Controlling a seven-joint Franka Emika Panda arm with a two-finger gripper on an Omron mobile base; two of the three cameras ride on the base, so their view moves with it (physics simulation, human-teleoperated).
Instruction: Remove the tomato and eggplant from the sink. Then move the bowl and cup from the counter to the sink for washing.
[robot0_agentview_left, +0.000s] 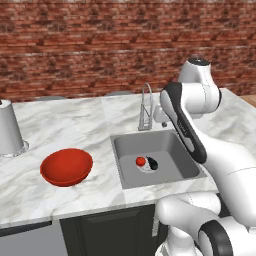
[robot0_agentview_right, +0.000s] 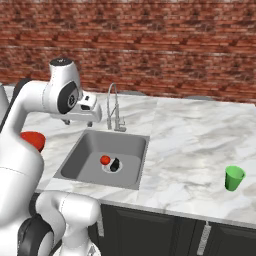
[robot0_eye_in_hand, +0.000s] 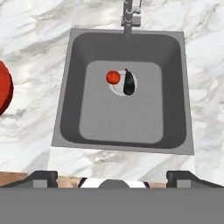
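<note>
While poised high over the sink (robot0_eye_in_hand: 65, 87), waits with gripper (robot0_eye_in_hand: 112, 178) spread wide and empty, lined up for a drop onto tomato (robot0_eye_in_hand: 113, 77) and eggplant (robot0_eye_in_hand: 128, 82), slightly apart on the drain. Leaves bowl (robot0_agentview_left: 66, 166) and cup (robot0_agentview_right: 234, 178) on the counter (robot0_agentview_left: 75, 125); faucet (robot0_agentview_left: 146, 106) nearby.

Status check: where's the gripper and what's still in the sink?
Gripper open, empty, high over the sink. Tomato and eggplant side by side on the drain. Nothing in the way.
</note>
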